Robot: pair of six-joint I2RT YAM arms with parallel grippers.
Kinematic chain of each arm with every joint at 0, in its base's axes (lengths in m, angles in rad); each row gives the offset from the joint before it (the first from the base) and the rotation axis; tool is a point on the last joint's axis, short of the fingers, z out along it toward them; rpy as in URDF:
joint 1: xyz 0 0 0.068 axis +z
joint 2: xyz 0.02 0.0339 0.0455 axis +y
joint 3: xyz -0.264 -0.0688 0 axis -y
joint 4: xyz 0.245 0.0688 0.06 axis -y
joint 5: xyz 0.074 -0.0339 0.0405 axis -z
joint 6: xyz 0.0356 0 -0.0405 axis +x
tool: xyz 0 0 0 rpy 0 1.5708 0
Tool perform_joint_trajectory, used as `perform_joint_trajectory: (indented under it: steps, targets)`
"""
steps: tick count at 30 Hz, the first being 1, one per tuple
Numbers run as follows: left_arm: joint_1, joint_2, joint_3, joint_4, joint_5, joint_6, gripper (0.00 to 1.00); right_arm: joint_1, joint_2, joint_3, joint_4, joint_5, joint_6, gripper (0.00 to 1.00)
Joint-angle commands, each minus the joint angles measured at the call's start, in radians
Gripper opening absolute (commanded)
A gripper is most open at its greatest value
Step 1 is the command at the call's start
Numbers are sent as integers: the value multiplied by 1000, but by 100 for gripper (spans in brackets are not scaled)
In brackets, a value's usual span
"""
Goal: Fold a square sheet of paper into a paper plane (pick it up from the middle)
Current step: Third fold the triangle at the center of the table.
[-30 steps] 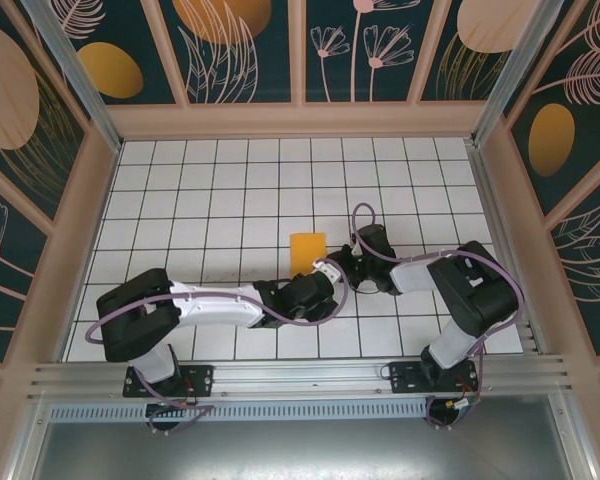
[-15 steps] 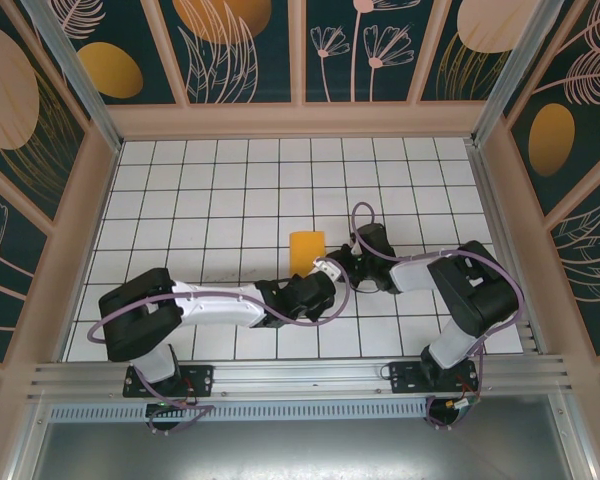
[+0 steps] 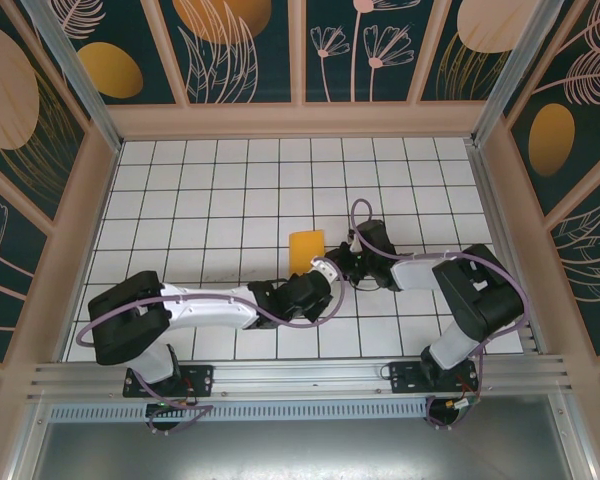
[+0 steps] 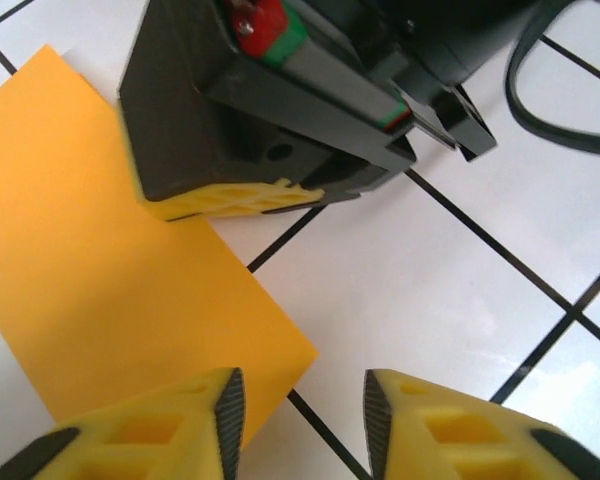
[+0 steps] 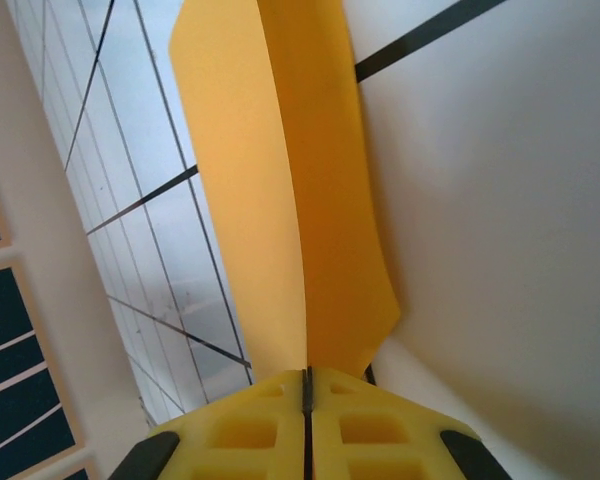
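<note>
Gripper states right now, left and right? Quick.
Left gripper: open, holding nothing.
Right gripper: closed on the folded sheet of paper.

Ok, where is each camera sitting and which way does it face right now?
Top: fixed above and behind the bases, looking down on the table; the left arm and right arm show, meeting at the paper.
Left wrist: on the left arm, facing down at the table; the open left gripper at the bottom, the right gripper ahead at the paper's edge.
Right wrist: low, looking along the paper; its shut fingers at the bottom pinch it.
Shared: all three see the paper.
</note>
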Motion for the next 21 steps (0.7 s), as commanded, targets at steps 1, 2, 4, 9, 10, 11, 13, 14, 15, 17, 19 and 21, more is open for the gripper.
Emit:
perform_joint_trajectory:
  steps: [1, 2, 4, 9, 10, 11, 13, 14, 15, 17, 19, 21]
  targets:
    - [-6, 1, -15, 26, 19, 4, 52, -4, 4, 17, 51, -43, -3, 8]
    - [-7, 13, -6, 15, 1, 5, 54, -4, 7, 17, 53, -46, -1, 8]
    - [-8, 32, 11, 8, -24, 14, 57, -3, 8, 16, 55, -46, -1, 8]
    - [-8, 67, 46, 5, -102, 27, 56, -4, 9, 17, 48, -46, -4, 9]
    - [-8, 73, 52, 3, -115, 32, 55, -4, 12, 19, 45, -45, -5, 9]
    - [-7, 80, 60, -2, -126, 35, 52, -4, 14, 20, 43, -46, -4, 9]
    - [-8, 79, 69, -3, -139, 38, 41, -4, 16, 20, 42, -47, -6, 10]
    - [-8, 75, 69, 1, -143, 37, 35, -3, 18, 21, 40, -46, -7, 10]
    - [-7, 68, 67, 5, -146, 37, 31, -4, 20, 22, 34, -43, -8, 10]
    - [-8, 56, 64, 6, -150, 38, 21, -4, 19, 23, 27, -39, -13, 10]
    - [-7, 49, 61, 3, -151, 41, 11, -4, 19, 24, 19, -36, -17, 10]
    - [-6, 47, 56, 1, -148, 42, 3, -4, 19, 27, 11, -33, -22, 10]
